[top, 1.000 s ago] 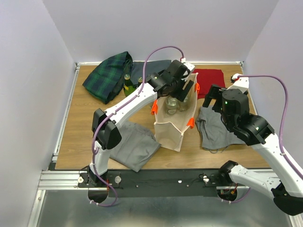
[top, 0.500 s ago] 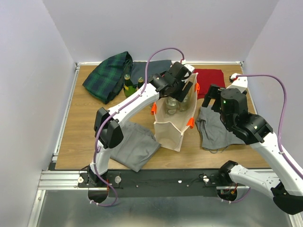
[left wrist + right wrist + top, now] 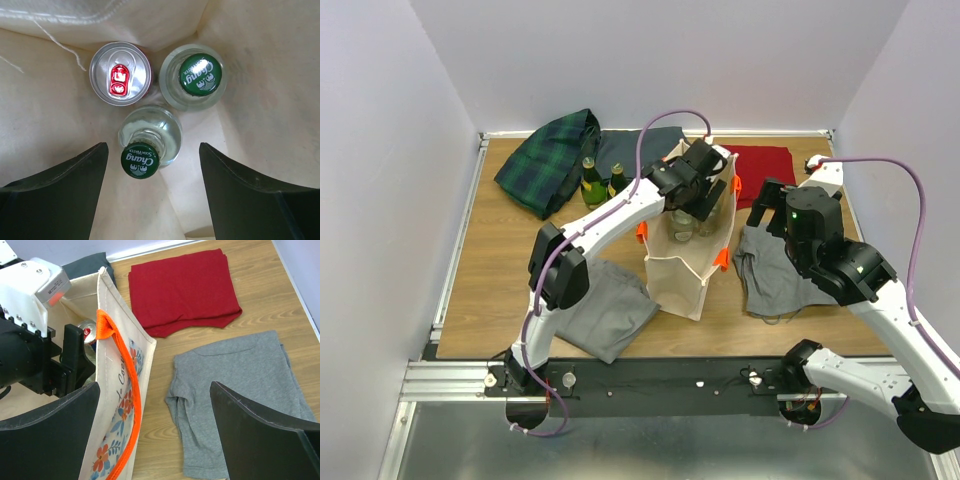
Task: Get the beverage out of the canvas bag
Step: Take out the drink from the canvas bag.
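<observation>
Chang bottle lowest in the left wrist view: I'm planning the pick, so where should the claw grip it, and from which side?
I'd take that Chang bottle by the neck just under its green cap, from straight above. It stands upright, the can and the other bottle crowd it, and the canvas bag walls close off the sides.

Inside the canvas bag (image 3: 680, 275) the left hand (image 3: 152, 150) hangs with its fingers spread, one on either side of the near bottle (image 3: 140, 160), with a strip of free room showing on each side of the glass. Beyond it the can (image 3: 120, 73) and the far bottle (image 3: 200, 75) stand just beside each other and close to the near one, so nothing could pass between them. The bag's walls crowd in all around. Outside, the right hand (image 3: 154, 400) gapes wide over bare worktop (image 3: 260, 305), between the bag's orange handle (image 3: 125, 390) and a grey shirt (image 3: 235, 390).
</observation>
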Action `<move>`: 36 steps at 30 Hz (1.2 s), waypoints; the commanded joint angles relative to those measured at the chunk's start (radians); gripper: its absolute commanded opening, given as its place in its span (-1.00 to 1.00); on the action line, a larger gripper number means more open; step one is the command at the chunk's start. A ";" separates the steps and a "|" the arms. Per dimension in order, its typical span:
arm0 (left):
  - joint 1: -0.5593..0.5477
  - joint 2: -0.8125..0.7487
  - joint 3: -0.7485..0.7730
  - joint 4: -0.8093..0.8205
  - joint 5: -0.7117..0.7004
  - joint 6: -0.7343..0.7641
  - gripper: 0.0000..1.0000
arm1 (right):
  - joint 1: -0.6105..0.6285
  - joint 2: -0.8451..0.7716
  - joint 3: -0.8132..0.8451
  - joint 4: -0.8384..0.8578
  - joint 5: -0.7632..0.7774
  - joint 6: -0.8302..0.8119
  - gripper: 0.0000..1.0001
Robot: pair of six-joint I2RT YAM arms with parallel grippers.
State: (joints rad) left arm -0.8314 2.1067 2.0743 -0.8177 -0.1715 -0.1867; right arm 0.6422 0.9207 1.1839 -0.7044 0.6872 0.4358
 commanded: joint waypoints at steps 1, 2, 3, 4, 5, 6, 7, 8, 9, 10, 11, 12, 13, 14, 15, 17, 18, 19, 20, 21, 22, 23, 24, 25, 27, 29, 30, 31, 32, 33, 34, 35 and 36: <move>-0.002 0.018 0.038 -0.032 -0.013 -0.022 0.65 | 0.005 -0.013 -0.013 -0.003 0.035 0.003 1.00; -0.002 0.019 0.036 -0.032 -0.013 -0.020 0.65 | 0.005 -0.013 -0.013 -0.003 0.035 0.003 1.00; -0.002 0.022 0.038 -0.031 -0.013 -0.022 0.65 | 0.005 -0.016 -0.015 -0.003 0.035 0.003 1.00; -0.002 0.022 0.040 -0.032 -0.013 -0.022 0.63 | 0.005 -0.016 -0.015 -0.004 0.037 0.003 1.00; -0.002 0.022 0.041 -0.031 -0.013 -0.022 0.60 | 0.004 -0.014 -0.015 -0.004 0.037 0.003 1.00; -0.002 0.022 0.043 -0.032 -0.014 -0.023 0.57 | 0.005 -0.014 -0.013 -0.006 0.037 0.003 1.00; -0.002 0.024 0.043 -0.032 -0.022 -0.026 0.53 | 0.005 -0.014 -0.013 -0.007 0.037 0.003 1.00; 0.000 0.026 0.047 -0.034 -0.025 -0.030 0.50 | 0.005 -0.014 -0.013 -0.004 0.038 0.003 1.00; 0.000 0.027 0.050 -0.038 -0.025 -0.031 0.46 | 0.005 -0.014 -0.013 -0.004 0.038 0.003 1.00; 0.000 0.030 0.055 -0.040 -0.025 -0.031 0.37 | 0.005 -0.014 -0.013 -0.004 0.040 0.003 1.00; 0.002 0.032 0.061 -0.046 -0.025 -0.031 0.34 | 0.005 -0.014 -0.013 -0.004 0.038 0.003 1.00; 0.002 0.035 0.064 -0.049 -0.026 -0.033 0.34 | 0.005 -0.014 -0.013 -0.004 0.040 0.001 1.00; 0.002 0.035 0.067 -0.051 -0.025 -0.033 0.34 | 0.005 -0.014 -0.013 -0.004 0.038 0.001 1.00; 0.002 0.038 0.066 -0.054 -0.026 -0.031 0.34 | 0.005 -0.014 -0.013 -0.006 0.038 0.001 1.00; 0.002 0.035 0.064 -0.055 -0.026 -0.033 0.34 | 0.005 -0.014 -0.015 -0.006 0.040 0.001 1.00; 0.003 0.035 0.061 -0.054 -0.028 -0.031 0.34 | 0.005 -0.016 -0.017 -0.006 0.038 0.001 1.00; 0.003 0.036 0.061 -0.052 -0.026 -0.033 0.34 | 0.005 -0.016 -0.017 -0.004 0.040 0.001 1.00; 0.003 0.038 0.063 -0.052 -0.026 -0.031 0.34 | 0.005 -0.016 -0.018 -0.004 0.040 0.003 1.00; 0.003 0.038 0.063 -0.054 -0.026 -0.030 0.34 | 0.005 -0.017 -0.017 -0.004 0.040 0.003 1.00; 0.003 0.041 0.064 -0.055 -0.025 -0.030 0.34 | 0.005 -0.017 -0.018 -0.004 0.040 0.003 1.00; 0.003 0.044 0.064 -0.057 -0.025 -0.031 0.34 | 0.005 -0.017 -0.018 -0.004 0.038 0.003 1.00; 0.003 0.042 0.066 -0.057 -0.026 -0.033 0.34 | 0.007 -0.016 -0.018 -0.004 0.038 0.004 1.00; 0.005 0.045 0.066 -0.058 -0.026 -0.031 0.34 | 0.005 -0.017 -0.017 -0.004 0.040 0.003 1.00; 0.005 0.045 0.064 -0.060 -0.028 -0.033 0.33 | 0.005 -0.017 -0.015 -0.004 0.041 0.003 1.00; 0.005 0.050 0.063 -0.057 -0.028 -0.036 0.33 | 0.005 -0.016 -0.015 -0.003 0.041 0.001 1.00; 0.005 0.049 0.063 -0.054 -0.025 -0.036 0.26 | 0.005 -0.013 -0.015 -0.004 0.040 0.001 1.00; 0.005 0.049 0.064 -0.052 -0.026 -0.036 0.26 | 0.005 -0.013 -0.015 -0.003 0.038 0.001 1.00; 0.005 0.050 0.064 -0.054 -0.026 -0.037 0.25 | 0.005 -0.014 -0.015 -0.003 0.038 0.001 1.00; 0.005 0.049 0.064 -0.052 -0.031 -0.036 0.25 | 0.005 -0.014 -0.015 -0.001 0.040 0.001 1.00; 0.006 0.049 0.066 -0.054 -0.033 -0.036 0.25 | 0.005 -0.014 -0.015 -0.001 0.040 0.001 1.00; 0.006 0.050 0.064 -0.054 -0.034 -0.036 0.25 | 0.005 -0.013 -0.015 -0.001 0.038 0.000 1.00; 0.006 0.050 0.066 -0.054 -0.034 -0.037 0.25 | 0.005 -0.014 -0.013 -0.001 0.040 0.000 1.00; 0.008 0.052 0.064 -0.052 -0.033 -0.036 0.23 | 0.005 -0.011 -0.013 -0.003 0.038 0.000 1.00</move>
State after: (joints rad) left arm -0.8310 2.1456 2.1136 -0.8631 -0.1761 -0.2138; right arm 0.6422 0.9154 1.1759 -0.7048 0.6922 0.4358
